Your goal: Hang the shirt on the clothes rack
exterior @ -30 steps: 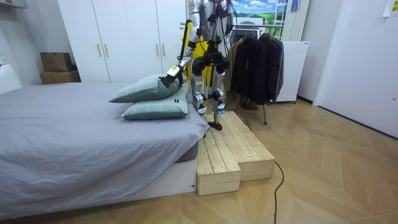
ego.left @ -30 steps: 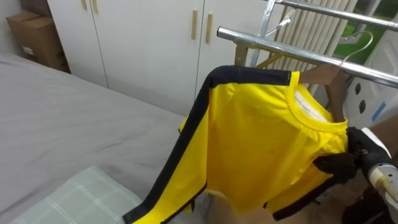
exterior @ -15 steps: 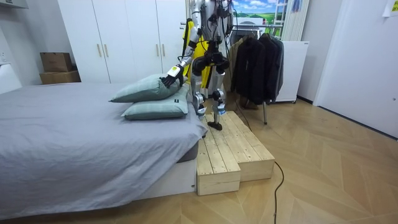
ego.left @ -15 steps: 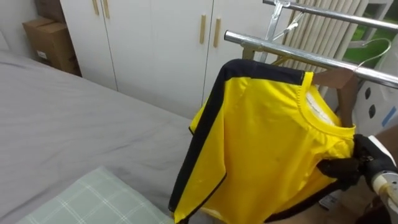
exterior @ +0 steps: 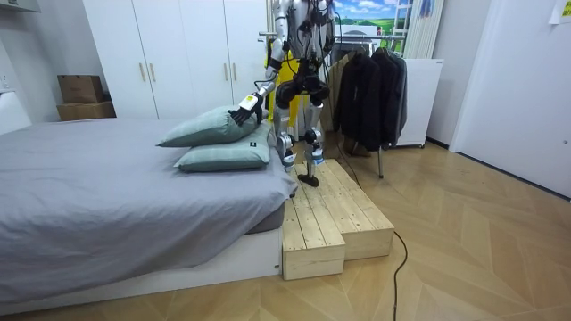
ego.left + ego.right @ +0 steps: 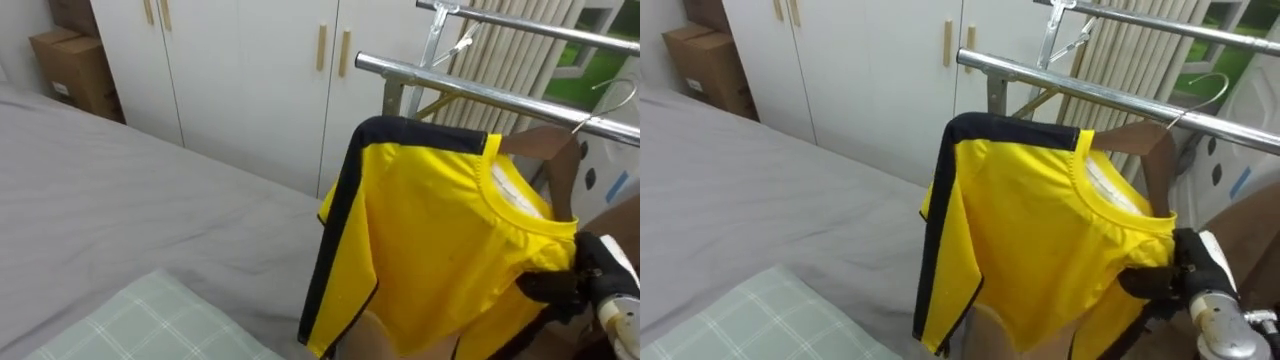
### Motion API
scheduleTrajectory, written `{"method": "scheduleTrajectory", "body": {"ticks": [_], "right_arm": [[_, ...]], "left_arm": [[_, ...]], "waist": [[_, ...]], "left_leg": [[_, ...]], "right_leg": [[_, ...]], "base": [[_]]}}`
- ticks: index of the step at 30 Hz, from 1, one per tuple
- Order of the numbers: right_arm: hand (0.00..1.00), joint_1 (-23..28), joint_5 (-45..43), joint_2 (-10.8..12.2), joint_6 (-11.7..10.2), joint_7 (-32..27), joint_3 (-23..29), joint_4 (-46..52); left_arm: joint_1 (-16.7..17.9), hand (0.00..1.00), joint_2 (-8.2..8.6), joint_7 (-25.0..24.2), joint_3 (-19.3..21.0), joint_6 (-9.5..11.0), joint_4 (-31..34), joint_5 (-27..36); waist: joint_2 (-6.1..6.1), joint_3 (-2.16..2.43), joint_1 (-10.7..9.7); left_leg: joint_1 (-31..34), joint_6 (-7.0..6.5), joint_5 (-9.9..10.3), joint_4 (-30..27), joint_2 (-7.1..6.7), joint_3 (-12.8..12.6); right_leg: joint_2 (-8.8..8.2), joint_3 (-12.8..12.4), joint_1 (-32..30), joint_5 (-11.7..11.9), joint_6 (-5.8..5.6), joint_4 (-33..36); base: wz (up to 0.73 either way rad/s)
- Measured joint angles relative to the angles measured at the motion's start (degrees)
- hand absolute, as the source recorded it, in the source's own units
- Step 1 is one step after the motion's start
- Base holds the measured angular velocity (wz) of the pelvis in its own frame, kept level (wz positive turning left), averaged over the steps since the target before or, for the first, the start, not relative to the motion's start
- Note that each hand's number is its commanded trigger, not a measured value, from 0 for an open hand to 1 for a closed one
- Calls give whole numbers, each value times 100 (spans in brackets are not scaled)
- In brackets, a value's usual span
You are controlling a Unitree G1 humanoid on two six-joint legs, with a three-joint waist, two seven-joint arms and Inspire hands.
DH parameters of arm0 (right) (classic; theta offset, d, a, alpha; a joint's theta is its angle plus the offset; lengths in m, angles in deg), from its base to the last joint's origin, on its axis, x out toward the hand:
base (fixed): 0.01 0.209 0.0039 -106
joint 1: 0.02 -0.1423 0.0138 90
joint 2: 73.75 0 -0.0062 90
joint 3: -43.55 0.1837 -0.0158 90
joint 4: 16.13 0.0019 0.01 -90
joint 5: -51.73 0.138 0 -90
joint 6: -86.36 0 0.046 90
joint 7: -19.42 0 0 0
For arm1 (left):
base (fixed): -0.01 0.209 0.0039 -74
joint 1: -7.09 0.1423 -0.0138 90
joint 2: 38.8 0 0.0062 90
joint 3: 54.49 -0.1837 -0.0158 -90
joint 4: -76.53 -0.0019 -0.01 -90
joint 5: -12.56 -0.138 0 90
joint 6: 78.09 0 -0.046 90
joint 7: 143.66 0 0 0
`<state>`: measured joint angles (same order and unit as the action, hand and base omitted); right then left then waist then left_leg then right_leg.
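Left eye view: a yellow shirt (image 6: 440, 240) with a black stripe along its shoulder and sleeve hangs on a wooden hanger (image 6: 545, 145) toward 3 o'clock, just below a metal rail (image 6: 450, 85) that slants across from 12 to 3 o'clock; the right robot hand (image 6: 570, 283), black, sits at 4 o'clock with its fingers curled, pinching the shirt's cloth just below the collar; a grey bed (image 6: 120, 200) spreads from 9 to 7 o'clock, with a pale green checked pillow (image 6: 150, 320) at 7 o'clock; white wardrobe doors (image 6: 250, 70) stand at 11 o'clock, with a cardboard box (image 6: 75, 65) beside them at 10 o'clock.

Room view: the robot stands on a wooden platform (image 5: 335, 214) between the bed and a rack of dark coats (image 5: 370, 94), the shirt showing as yellow at 12 o'clock; the left robot hand (image 5: 245, 111) hangs low just beside the upper of two stacked pillows at 11 o'clock; whether it grips anything cannot be told.

Right eye view: the hanger's wire hook (image 6: 1200, 92) curves up at 2 o'clock close to the rail; whether it rests on the rail cannot be told.
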<state>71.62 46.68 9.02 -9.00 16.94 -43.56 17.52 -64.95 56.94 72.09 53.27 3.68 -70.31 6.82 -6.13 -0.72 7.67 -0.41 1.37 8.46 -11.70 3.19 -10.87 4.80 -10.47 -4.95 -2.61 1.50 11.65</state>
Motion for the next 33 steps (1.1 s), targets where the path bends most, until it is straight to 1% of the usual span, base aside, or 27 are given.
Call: {"method": "scheduleTrajectory", "body": {"ticks": [1,3,8,12,13,15,16,19,21,23,27,29,30,33], "right_arm": [[100,2,-67,-4,13,-102,1,-80],[100,4,-196,1,32,-242,-1,-266],[100,57,-457,4,64,-560,51,-336],[100,153,-507,26,70,-799,63,-336],[100,160,-535,37,111,-824,68,-344],[100,226,-635,92,373,-856,70,-418],[100,270,-633,119,409,-861,86,-418],[100,342,-633,207,408,-921,120,-405],[100,357,-633,224,401,-939,144,-404],[100,361,-633,229,398,-947,181,-400],[100,391,-633,231,397,-1036,242,-367],[76,392,-633,235,397,-1070,243,-367],[0,392,-633,235,397,-1073,243,-367],[0,392,-632,235,398,-1104,245,-368]], "left_arm": [[0,0,5,-26,-3,0,0,0],[1,0,4,-31,-2,0,0,0],[3,0,4,-16,4,-4,0,0],[2,0,3,10,5,-4,0,0],[2,0,3,20,6,-4,0,0],[-1,0,1,32,6,-4,0,0],[-1,0,1,32,7,-4,1,0],[-19,0,0,32,16,-4,1,0],[-35,0,-4,34,16,-4,1,0],[-41,0,-4,36,16,-4,1,0],[-46,0,-4,35,16,-4,1,0],[-46,0,-4,32,16,-4,1,0],[-46,0,-5,32,16,-4,1,0],[-46,0,-5,30,16,-4,2,0]], "waist": [[31,-10,0],[51,-1,2],[30,18,3],[14,19,2],[8,19,2],[-2,14,0],[-2,15,0],[3,13,-12],[32,-5,-12],[35,-6,-13],[67,-23,-13],[73,-26,-13],[75,-27,-14],[81,-28,-14]], "left_leg": [[9,0,0,1,-1,-9],[-1,0,0,8,0,-12],[-35,4,-2,35,16,-2],[-34,5,-3,35,16,20],[-33,4,-2,36,17,20],[-18,2,-1,38,17,28],[-17,2,0,37,17,30],[-17,2,-1,37,17,48],[-19,3,0,47,17,78],[-22,4,0,54,20,85],[-36,5,0,86,22,93],[-36,5,0,90,22,95],[-36,5,0,91,22,95],[-36,5,0,94,21,96]], "right_leg": [[-4,-1,-9,0,0,-11],[-2,-1,-5,2,-3,-9],[22,20,9,13,23,-2],[23,32,16,-2,43,-5],[23,32,15,-4,45,-6],[19,39,19,-5,44,-34],[16,46,22,-4,44,-46],[10,75,30,5,43,-90],[6,117,39,-8,56,-96],[9,122,39,-15,65,-98],[15,125,45,-33,79,-98],[16,125,45,-39,80,-99],[16,125,45,-40,80,-99],[16,125,45,-46,77,-100]], "base": [[0],[0],[0],[1],[0],[0],[0],[4],[8],[0],[0],[0],[0],[0]]}}
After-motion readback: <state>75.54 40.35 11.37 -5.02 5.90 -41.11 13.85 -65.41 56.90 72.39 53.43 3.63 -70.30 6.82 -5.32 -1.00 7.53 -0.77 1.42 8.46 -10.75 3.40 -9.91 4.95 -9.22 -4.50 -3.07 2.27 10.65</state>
